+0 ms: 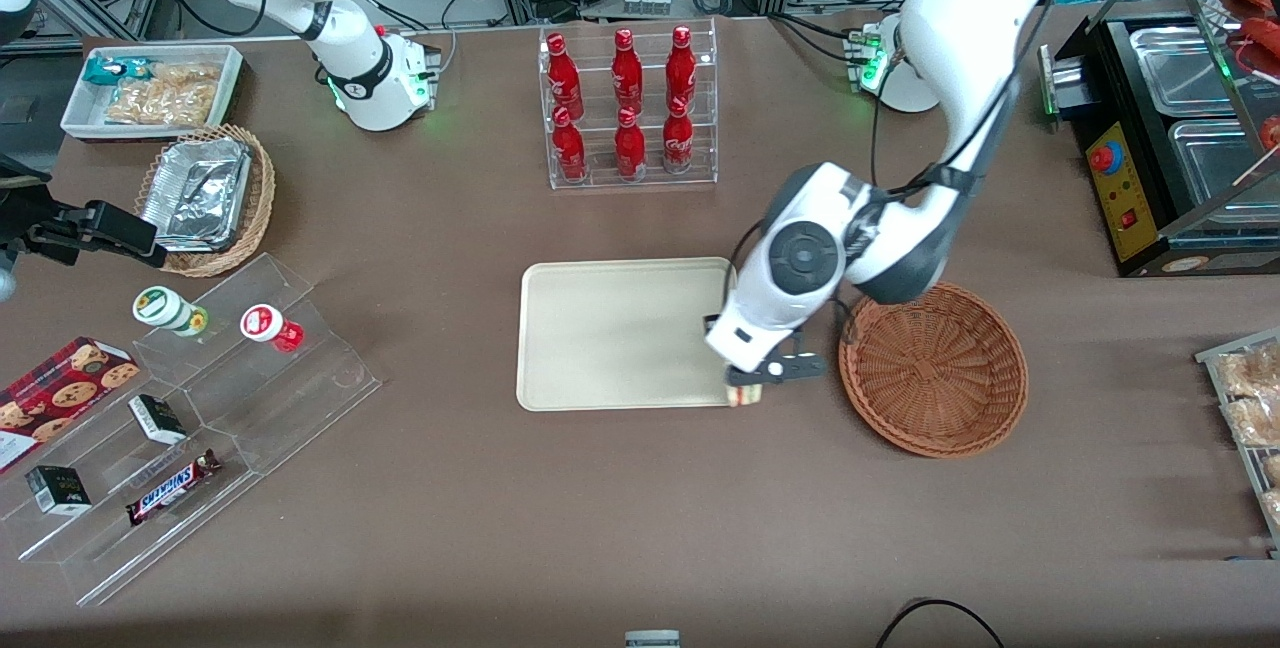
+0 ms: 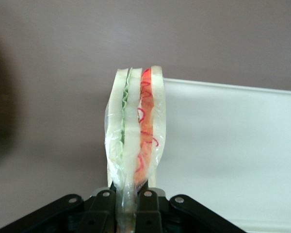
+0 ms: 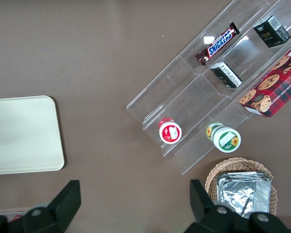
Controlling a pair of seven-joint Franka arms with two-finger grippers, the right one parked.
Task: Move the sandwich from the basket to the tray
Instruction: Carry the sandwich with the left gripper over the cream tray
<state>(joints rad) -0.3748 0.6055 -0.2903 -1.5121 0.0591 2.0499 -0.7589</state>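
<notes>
The sandwich (image 2: 135,136) is a thin wedge in clear film: 3 slices of white bread standing on edge, a green layer in one gap and a red layer in the other. In the wrist view its long axis runs straight out from the gripper (image 2: 127,198), cut edge facing the camera, and the black fingers (image 2: 105,206) are clamped on its near end. In the front view only a small bit of the sandwich (image 1: 745,396) shows beneath the gripper (image 1: 748,386). It is at the corner of the tray (image 1: 610,333) that is nearest the front camera and closest to the basket (image 1: 935,368), right at the tray's rim. I cannot tell whether it touches the tray.

The tray is cream-beige with rounded corners and lies at the table's middle. The reddish-brown woven basket sits beside it toward the working arm's end, apart from it, with nothing visible inside.

Farther from the camera than the tray stands a clear rack (image 1: 628,106) with 6 red bottles. Toward the parked arm's end, a stepped clear display (image 1: 200,418) carries a bar reading "SNICKERS" (image 1: 172,486), small dark boxes and 2 cups, with a cookie box (image 1: 62,393) beside it.
</notes>
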